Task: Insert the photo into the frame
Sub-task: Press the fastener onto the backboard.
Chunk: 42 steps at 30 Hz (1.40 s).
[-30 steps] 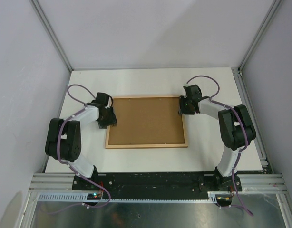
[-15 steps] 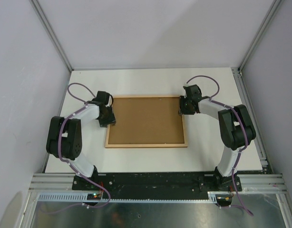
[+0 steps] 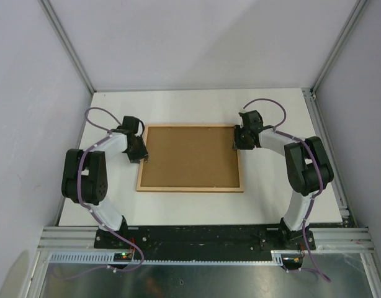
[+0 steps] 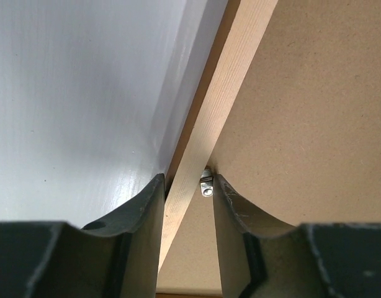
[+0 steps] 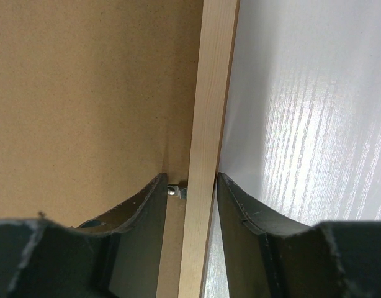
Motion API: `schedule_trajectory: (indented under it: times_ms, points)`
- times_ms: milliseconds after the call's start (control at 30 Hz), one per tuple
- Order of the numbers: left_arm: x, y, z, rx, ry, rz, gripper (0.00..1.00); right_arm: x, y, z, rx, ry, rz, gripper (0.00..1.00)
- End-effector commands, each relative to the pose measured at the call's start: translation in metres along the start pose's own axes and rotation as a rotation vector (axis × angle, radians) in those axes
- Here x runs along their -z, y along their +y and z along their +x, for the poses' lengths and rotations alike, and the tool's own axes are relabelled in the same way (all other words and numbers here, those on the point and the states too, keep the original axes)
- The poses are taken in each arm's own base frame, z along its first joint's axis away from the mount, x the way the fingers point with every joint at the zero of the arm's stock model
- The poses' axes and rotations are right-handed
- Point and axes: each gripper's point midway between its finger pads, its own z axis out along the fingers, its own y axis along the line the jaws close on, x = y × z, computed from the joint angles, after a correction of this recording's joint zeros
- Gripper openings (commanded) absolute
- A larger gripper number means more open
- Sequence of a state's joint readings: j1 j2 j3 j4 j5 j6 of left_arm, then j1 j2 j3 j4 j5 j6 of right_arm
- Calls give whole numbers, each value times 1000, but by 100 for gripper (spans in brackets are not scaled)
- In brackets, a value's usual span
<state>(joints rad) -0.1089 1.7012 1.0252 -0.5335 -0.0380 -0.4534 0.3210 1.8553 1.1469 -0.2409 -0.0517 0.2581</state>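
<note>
The frame (image 3: 190, 189) lies on the white table with its back up, and a plain brown backing board (image 3: 190, 156) fills it. The photo is hidden. My left gripper (image 3: 141, 155) is at the frame's left rail. In the left wrist view its jaws (image 4: 187, 180) are closing across the light rail (image 4: 224, 93) and a small metal clip (image 4: 206, 185). My right gripper (image 3: 238, 141) is at the right rail near the far corner. There its jaws (image 5: 190, 180) are part open across the rail (image 5: 209, 93) and a clip (image 5: 176, 191).
The white table (image 3: 271, 198) is bounded by grey walls on three sides and by metal posts at the back corners. The arm bases stand on a black strip along the near edge.
My left gripper has slid a little farther along the left rail and its jaws have narrowed. The frame's near-left corner has shifted slightly. The right arm is as before.
</note>
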Motion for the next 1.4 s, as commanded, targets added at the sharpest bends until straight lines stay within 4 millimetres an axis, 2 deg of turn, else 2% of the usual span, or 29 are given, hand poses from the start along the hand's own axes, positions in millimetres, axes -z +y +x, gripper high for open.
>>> schedule_trajectory:
  times_ms: [0,300,533,933,1133,1367]
  points:
    - [-14,9,4,8,18,-35,37,-4,2,2,8,21,-5,42]
    - [-12,10,21,62,49,-18,30,-5,2,3,7,25,-5,42]
    - [-10,11,24,90,44,-20,24,-5,2,4,6,28,-8,42]
    - [-6,12,24,99,31,-20,1,-4,5,4,5,29,-20,44]
    - [-4,11,23,99,24,-15,0,-2,9,3,10,24,-22,51]
    - [-3,10,23,99,21,-11,0,-4,2,4,-8,16,33,49]
